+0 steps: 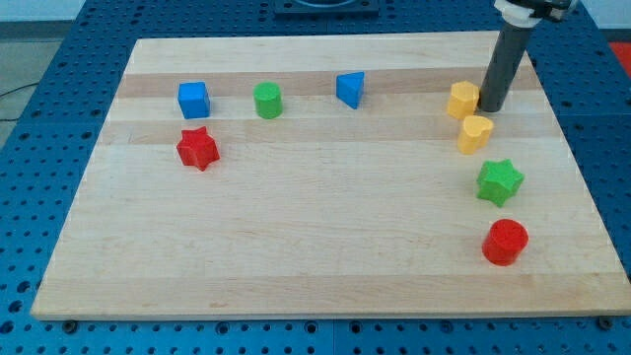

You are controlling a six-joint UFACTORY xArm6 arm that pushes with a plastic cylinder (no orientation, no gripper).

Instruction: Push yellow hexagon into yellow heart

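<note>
The yellow hexagon (462, 100) lies near the view's top right on the wooden board. The yellow heart (474, 133) lies just below it and slightly to the right, with a very small gap or light contact between them. My tip (490, 106) stands right beside the hexagon's right side, touching or nearly touching it, and above the heart.
A green star (500, 181) and a red cylinder (505, 242) lie below the heart. A blue triangle (350, 89), a green cylinder (267, 100), a blue cube (193, 100) and a red star (197, 148) lie toward the view's left. The board's right edge (562, 128) is close.
</note>
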